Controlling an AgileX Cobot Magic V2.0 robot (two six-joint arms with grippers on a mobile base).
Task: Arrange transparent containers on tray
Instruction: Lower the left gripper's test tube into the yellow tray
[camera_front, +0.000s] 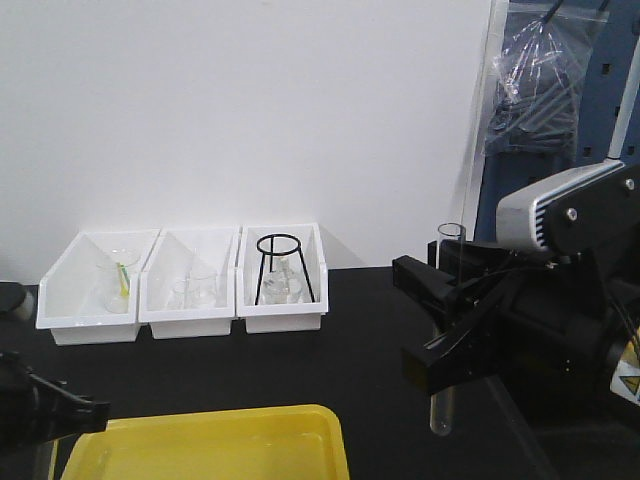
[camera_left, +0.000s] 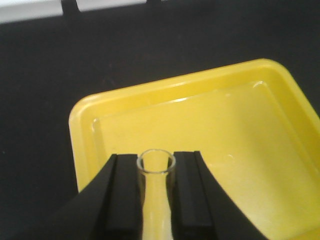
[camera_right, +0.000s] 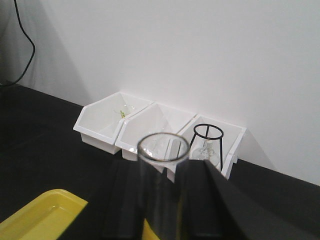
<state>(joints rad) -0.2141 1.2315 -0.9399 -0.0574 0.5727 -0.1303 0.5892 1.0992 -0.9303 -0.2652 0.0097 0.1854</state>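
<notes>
I'm pinching a test tube (camera_left: 155, 200) in the left gripper (camera_left: 156, 161), right at the yellow tray's (camera_left: 175, 87) edge. The right gripper (camera_front: 432, 322) is clamping a second test tube (camera_front: 441, 408) upright, off beside the tray.

Black table (camera_front: 360, 340): yellow tray (camera_front: 205, 417), white bins (camera_front: 188, 318)

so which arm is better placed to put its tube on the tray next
Left. The left gripper holds a test tube right at the yellow tray. The right gripper holds a second tube upright over the black table, off to the tray's side, so it likely must travel first.
</notes>
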